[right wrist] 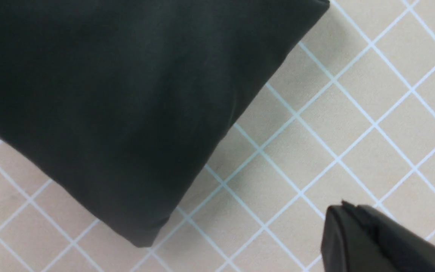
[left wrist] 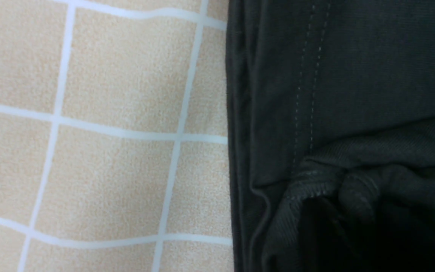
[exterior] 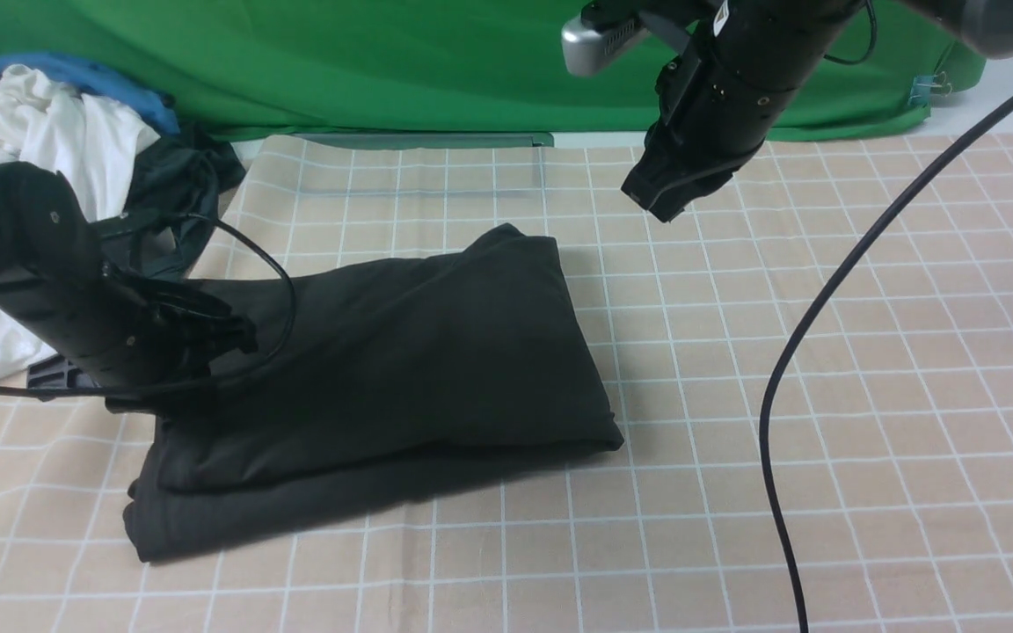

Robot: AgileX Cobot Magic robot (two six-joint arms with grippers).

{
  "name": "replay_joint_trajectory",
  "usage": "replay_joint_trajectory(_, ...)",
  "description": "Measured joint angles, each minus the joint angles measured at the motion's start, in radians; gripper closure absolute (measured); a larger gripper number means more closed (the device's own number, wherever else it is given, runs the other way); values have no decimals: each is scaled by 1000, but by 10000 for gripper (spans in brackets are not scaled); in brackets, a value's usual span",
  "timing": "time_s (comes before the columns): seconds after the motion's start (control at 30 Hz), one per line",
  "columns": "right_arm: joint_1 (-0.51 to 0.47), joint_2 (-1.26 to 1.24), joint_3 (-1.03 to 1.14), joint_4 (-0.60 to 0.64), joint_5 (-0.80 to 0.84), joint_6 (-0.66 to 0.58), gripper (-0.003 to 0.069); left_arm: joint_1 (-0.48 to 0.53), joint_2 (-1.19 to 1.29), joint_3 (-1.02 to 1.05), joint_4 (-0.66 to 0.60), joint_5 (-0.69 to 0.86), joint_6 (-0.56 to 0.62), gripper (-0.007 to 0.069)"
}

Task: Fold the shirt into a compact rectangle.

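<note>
As shirt (exterior: 401, 352) lies folded, right gripper (exterior: 666, 204) hangs closed; left gripper (exterior: 229, 334) unclear.

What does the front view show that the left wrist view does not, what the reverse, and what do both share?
Front view only: the right arm, the heap of white and blue clothes, the green backdrop, the whole folded shirt. Left wrist view only: a double stitching line and a ribbed, bunched edge. Both: the shirt on the checked cloth.
</note>
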Motion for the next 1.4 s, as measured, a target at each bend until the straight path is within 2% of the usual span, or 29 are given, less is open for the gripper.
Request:
replay_joint_trajectory(0.03, 0, 0, 0, 4, 0, -4, 620, 0, 0, 0, 10, 0, 0, 571)
replay_joint_trajectory(0.17, 0, 0, 0, 4, 0, -7, 620, 0, -40, 0, 14, 2, -4, 586)
replay_joint_trajectory(0.53, 0, 0, 0, 5, -5, -7, 621, 0, -134, 0, 87, 5, -121, 586)
replay_joint_trajectory(0.73, 0, 0, 0, 5, -9, -7, 621, 0, -114, 0, 185, 4, -221, 586)
replay_joint_trajectory(0.97, 0, 0, 0, 7, -4, -7, 589, 0, -83, 0, 214, 1, -247, 564)
replay_joint_trajectory(1.13, 0, 21, 0, 62, -4, -4, 321, 0, -78, -10, 293, -4, -247, 411)
replay_joint_trajectory(1.17, 0, 36, 0, 88, -4, 0, 251, 0, -77, -25, 316, 14, -247, 361)
replay_joint_trajectory(1.2, 0, 43, 0, 92, -4, 1, 239, 0, -77, -32, 322, 19, -247, 354)
replay_joint_trajectory(1.23, 0, 64, 0, 114, -4, 12, 172, 0, -79, -51, 331, 47, -247, 319)
replay_joint_trajectory(1.27, 0, 84, 0, 134, -3, 21, 135, 0, -83, -65, 333, 68, -243, 299)
replay_joint_trajectory(1.33, 0, 129, 0, 183, -4, 27, 83, 0, -106, -75, 312, 105, -209, 298)
replay_joint_trajectory(1.4, 0, 169, 0, 229, -8, 30, 67, 0, -138, -70, 263, 123, -172, 329)
